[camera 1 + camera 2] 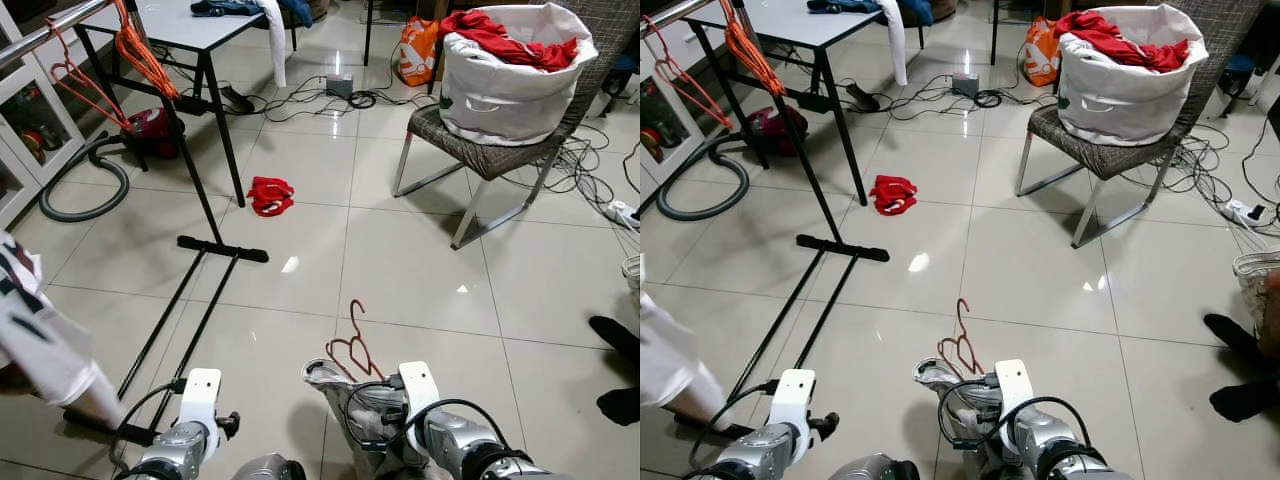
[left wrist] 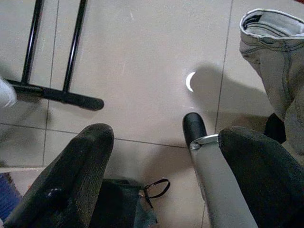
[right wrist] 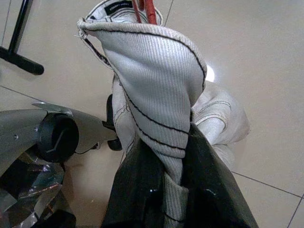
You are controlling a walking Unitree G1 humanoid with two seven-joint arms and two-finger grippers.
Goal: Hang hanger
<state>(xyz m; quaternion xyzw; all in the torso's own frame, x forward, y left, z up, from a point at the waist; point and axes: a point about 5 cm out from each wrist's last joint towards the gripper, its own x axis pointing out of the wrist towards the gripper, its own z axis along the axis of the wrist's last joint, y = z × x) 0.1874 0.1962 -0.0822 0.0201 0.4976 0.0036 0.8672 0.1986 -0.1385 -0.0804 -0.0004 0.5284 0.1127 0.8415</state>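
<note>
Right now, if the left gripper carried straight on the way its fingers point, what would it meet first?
Probably the bare tiled floor. The left gripper, open and empty, points down at it. The black foot of the rack and the grey garment lie off to either side. Depth is hard to judge.

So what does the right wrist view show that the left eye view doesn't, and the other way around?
The right wrist view shows, close up, the right gripper shut on the grey ribbed garment, with the label inside its waistband.

The left eye view shows the wider room: the clothes rail with orange hangers, the laundry bag on a chair, a red cloth on the floor, a vacuum cleaner and the left arm.

Both show the garment, the red hanger sticking out of it, the rack's black base and the tiled floor.
</note>
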